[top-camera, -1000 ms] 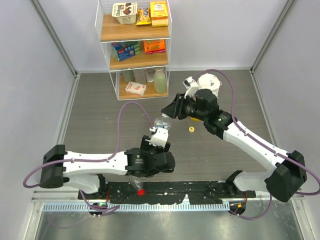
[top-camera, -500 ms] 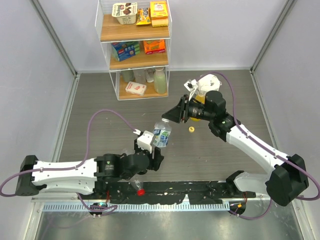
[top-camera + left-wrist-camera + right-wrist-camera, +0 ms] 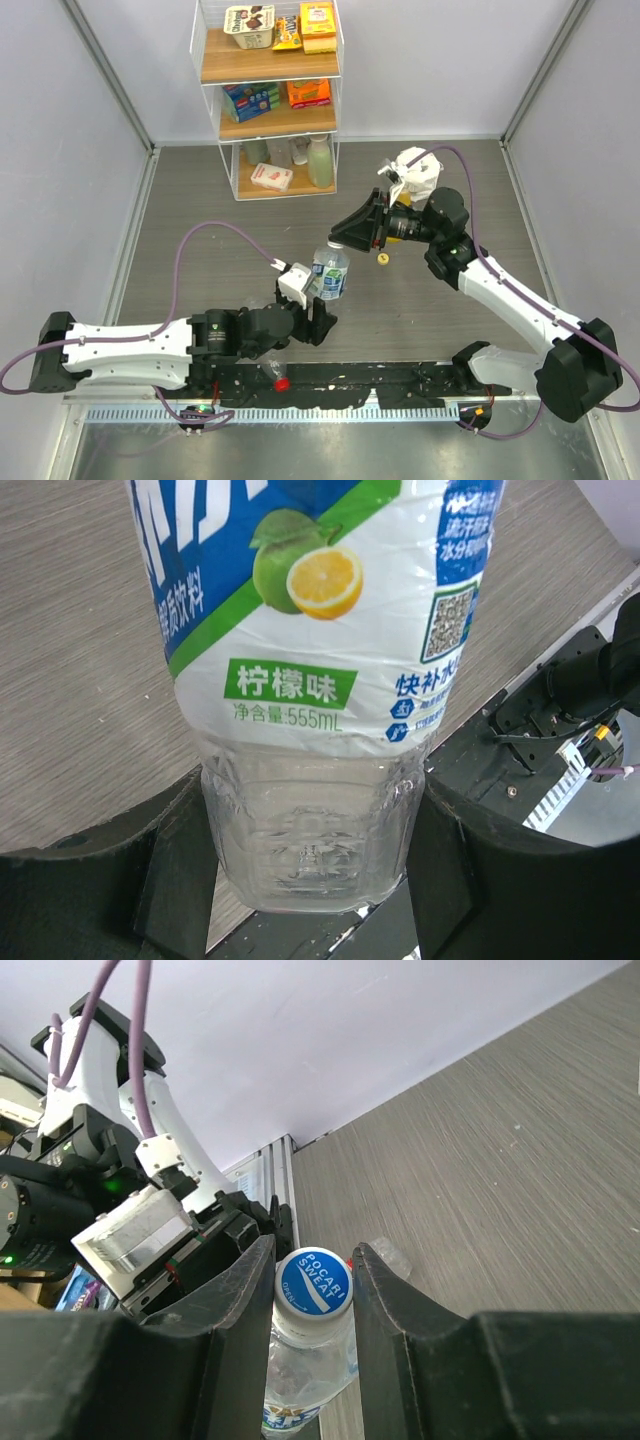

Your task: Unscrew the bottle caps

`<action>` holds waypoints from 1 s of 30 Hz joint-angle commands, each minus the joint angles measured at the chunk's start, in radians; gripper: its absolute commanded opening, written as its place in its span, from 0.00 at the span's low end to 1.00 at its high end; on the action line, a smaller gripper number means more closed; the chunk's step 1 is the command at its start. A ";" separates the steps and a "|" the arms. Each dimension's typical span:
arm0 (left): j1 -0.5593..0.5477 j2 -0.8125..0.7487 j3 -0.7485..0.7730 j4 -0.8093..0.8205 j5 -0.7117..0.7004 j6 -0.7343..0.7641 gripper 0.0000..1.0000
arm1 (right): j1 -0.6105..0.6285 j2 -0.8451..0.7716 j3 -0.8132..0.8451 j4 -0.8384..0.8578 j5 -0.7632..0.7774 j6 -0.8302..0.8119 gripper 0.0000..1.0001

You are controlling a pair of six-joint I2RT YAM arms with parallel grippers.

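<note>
My left gripper [image 3: 320,300] is shut on the base of a clear bottle with a blue label [image 3: 329,271] and holds it upright above the table. The wrist view shows its fingers pressed on both sides of the bottle's base [image 3: 310,830]. My right gripper [image 3: 313,1278] has a finger against each side of the bottle's white cap [image 3: 313,1282], which has a blue printed top. In the top view that gripper [image 3: 335,231] is at the bottle's top. A yellow cap [image 3: 382,259] lies on the table. A red cap [image 3: 282,382] on a clear bottle lies on the near rail. The other bottle is not clearly visible.
A wire shelf [image 3: 270,100] with food packs and a pale green bottle [image 3: 320,160] stands at the back. A black rail [image 3: 400,378] runs along the near edge. A clear bottle lies with the red cap on it, partly under my left arm. Grey walls close in both sides.
My left arm has stretched out low to the left and carried the bottle slightly nearer and to the right. My right gripper drew back to the right, then came back onto the cap.
</note>
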 commanded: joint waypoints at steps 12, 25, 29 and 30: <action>-0.003 0.023 0.014 0.085 0.041 0.043 0.00 | -0.006 -0.067 0.010 0.118 -0.012 0.025 0.23; -0.003 0.032 0.015 0.048 -0.052 0.039 0.00 | -0.009 -0.118 0.169 -0.217 0.204 -0.087 1.00; -0.003 0.068 0.038 0.019 -0.129 0.024 0.00 | -0.009 -0.110 0.192 -0.302 0.330 -0.058 1.00; -0.003 0.082 0.049 0.012 -0.161 0.019 0.00 | -0.003 -0.108 0.197 -0.314 0.373 -0.050 1.00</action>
